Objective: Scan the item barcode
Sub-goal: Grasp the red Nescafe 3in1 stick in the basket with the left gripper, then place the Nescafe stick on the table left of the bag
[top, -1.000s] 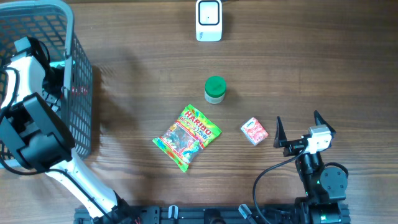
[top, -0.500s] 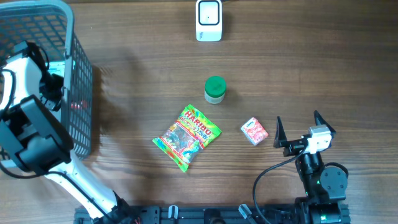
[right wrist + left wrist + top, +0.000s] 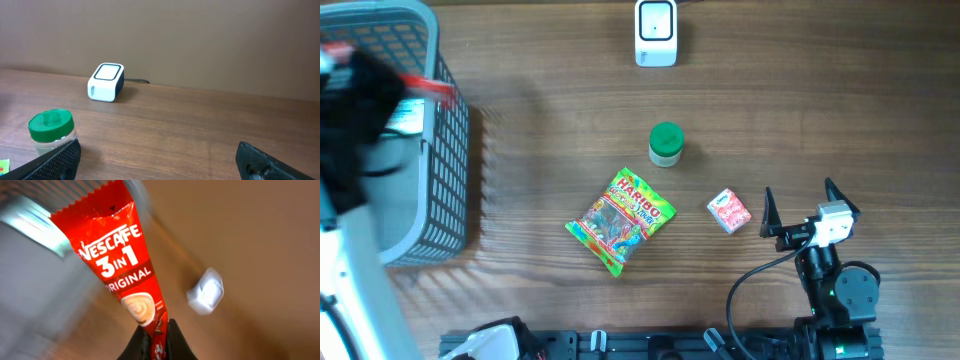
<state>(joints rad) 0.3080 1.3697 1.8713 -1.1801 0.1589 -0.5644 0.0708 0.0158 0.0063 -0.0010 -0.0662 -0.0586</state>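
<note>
We see the Nescafé 3-in-1 sachet (image 3: 120, 265) pinched at its lower end by the left end effector (image 3: 156, 341), whose jaws are clenched on the foil. The rest of the red stick stands free beyond the fingertips. From overhead the sachet (image 3: 428, 88) shows as a red streak over the right-hand side of the grey basket (image 3: 450, 170), with the arm around it blurred.

The barcode scanner (image 3: 656, 32) sits well apart, at the far edge of the worktop (image 3: 540, 120). Nearer the front lie a green-lidded jar (image 3: 666, 143), a Haribo bag (image 3: 620, 220) and a small red and white packet (image 3: 729, 211). The right end effector (image 3: 800, 203) rests near that packet with its jaws spread wide and nothing in them.

We judge the pick complete and the carry out of the basket to the open table to be the step in hand. The face we see bears only the brand print, so the barcode is probably on the other side. The next move calls for lowering the sachet to the table and letting go of it.
</note>
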